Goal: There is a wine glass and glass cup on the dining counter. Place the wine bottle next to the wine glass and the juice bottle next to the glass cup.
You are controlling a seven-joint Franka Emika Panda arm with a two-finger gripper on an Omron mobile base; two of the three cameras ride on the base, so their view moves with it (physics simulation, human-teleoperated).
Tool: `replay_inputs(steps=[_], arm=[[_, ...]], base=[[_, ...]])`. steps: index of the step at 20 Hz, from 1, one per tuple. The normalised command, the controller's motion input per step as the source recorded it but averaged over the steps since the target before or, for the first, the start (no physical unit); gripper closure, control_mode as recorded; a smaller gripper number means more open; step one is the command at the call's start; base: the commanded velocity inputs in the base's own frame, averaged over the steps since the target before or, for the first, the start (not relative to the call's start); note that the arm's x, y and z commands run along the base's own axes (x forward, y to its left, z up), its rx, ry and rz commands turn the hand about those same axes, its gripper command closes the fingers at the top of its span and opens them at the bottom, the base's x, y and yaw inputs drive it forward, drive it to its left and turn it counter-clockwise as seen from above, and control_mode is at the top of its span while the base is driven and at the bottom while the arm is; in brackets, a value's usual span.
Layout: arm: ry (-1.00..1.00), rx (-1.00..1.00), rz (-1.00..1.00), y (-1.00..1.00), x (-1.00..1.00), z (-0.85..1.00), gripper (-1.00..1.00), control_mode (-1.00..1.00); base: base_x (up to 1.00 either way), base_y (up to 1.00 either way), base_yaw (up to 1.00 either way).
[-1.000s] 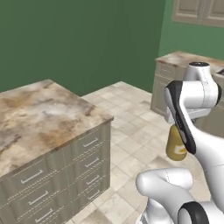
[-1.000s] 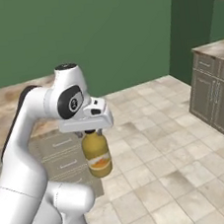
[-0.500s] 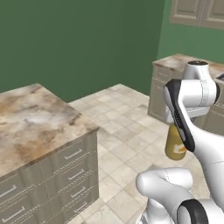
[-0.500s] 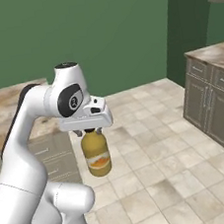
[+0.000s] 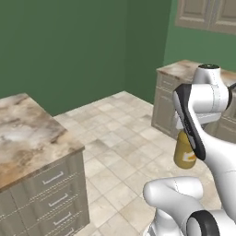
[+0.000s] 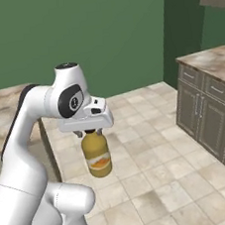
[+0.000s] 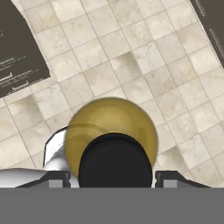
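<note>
My gripper [image 6: 89, 133] is shut on the black-capped neck of the juice bottle [image 6: 97, 156], a squat amber bottle with a white-orange label. The bottle hangs upright in mid-air over the tiled floor, close in front of my base. From the left it shows as the juice bottle [image 5: 184, 154], partly behind my forearm. Looking down along the hand, the juice bottle [image 7: 113, 131] has its black cap between my fingertips. A beige-and-brown marbled counter [image 5: 27, 133] with drawers stands at the left; I cannot tell whether it is the dining counter. The wine glass, glass cup and wine bottle are out of view.
A second stone-topped cabinet run [image 6: 211, 107] stands along the green wall at the right, also seen as the cabinet run [image 5: 170, 92] with wall cupboards [image 5: 205, 16] above. Open beige tile floor [image 6: 157, 179] lies between the two counters.
The whole scene has slid leftward in both base views, so the base has moved. The juice bottle stays in my grip at the same place relative to the arm.
</note>
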Motion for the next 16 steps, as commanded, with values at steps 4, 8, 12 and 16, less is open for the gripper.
replay_inputs(steps=[4,8,12,16], arm=[[0.0,0.0,0.0,0.0,0.0,0.0,1.0,1.0],[0.0,0.0,0.0,0.0,0.0,0.0,1.0,1.0],[0.0,0.0,0.0,0.0,0.0,0.0,1.0,1.0],[0.0,0.0,0.0,0.0,0.0,0.0,1.0,1.0]], base=[[0.66,-0.36,0.07],[0.72,-0.3,0.07],[0.79,-0.24,0.07],[0.85,-0.19,0.03]])
